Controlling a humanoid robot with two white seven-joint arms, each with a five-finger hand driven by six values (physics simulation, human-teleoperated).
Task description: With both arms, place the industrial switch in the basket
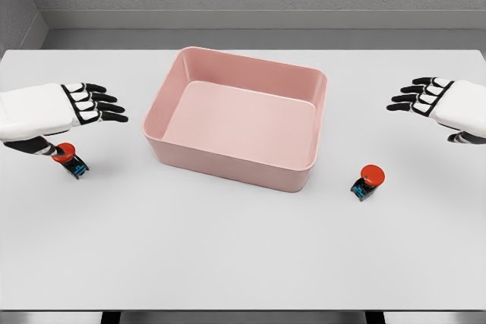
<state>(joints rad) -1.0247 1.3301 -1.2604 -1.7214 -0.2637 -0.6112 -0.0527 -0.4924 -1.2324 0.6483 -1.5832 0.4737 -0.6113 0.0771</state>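
A pink rectangular basket point(302, 77) stands in the middle of the white table, with nothing inside. One industrial switch point(71, 158), red button on a black and blue base, lies on the left, just below my left hand point(97, 104). That hand hovers with fingers spread and partly covers the switch from above. A second switch point(369, 180) of the same kind sits to the right of the basket's front corner. My right hand point(420, 96) is open, up and to the right of it, well apart.
The white table point(243, 256) runs wide in front of the basket. Its front edge lies near the bottom of the view, and a grey wall rises behind the far edge.
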